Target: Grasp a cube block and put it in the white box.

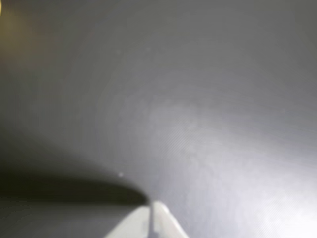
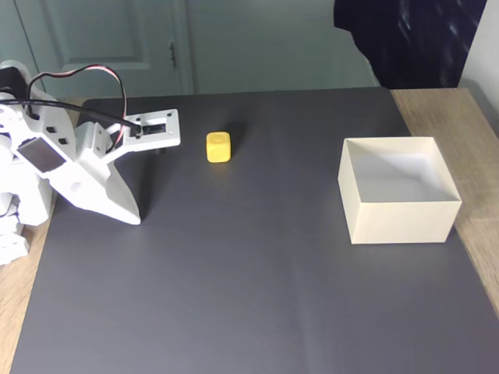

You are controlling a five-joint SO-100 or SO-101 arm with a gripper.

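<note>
Gripper (image 2: 134, 220): tips together and touching the mat at the 9 o'clock side of the fixed view; in the wrist view (image 1: 151, 208) two white tips meeting, no gap, nothing between.
Cube (image 2: 218, 146): yellow, flat on the mat near 11 o'clock in the fixed view, at about 1 o'clock from the gripper tips, near but apart; untouched.
Box (image 2: 401, 212): cream-white, open top, upright at 3 o'clock, well apart from the cube; nothing showing inside.
Surface (image 2: 249, 296): wooden, covered by a dark grey mat carrying cube and box.
Stage: judged as the start, grasp not yet begun.
Handling: probably light and stiff, small with rounded edges; smooth-looking faces, so possibly slippery under a light pinch.
Where to hold: two opposite flat side faces, at mid-height, squarely, not across the corners.
Next move needs: tips parted wider than the cube, lifted off the mat, brought over and lowered around it.
Risk: off-centre closing likely to nudge or spin the cube away instead of catching it.
</note>
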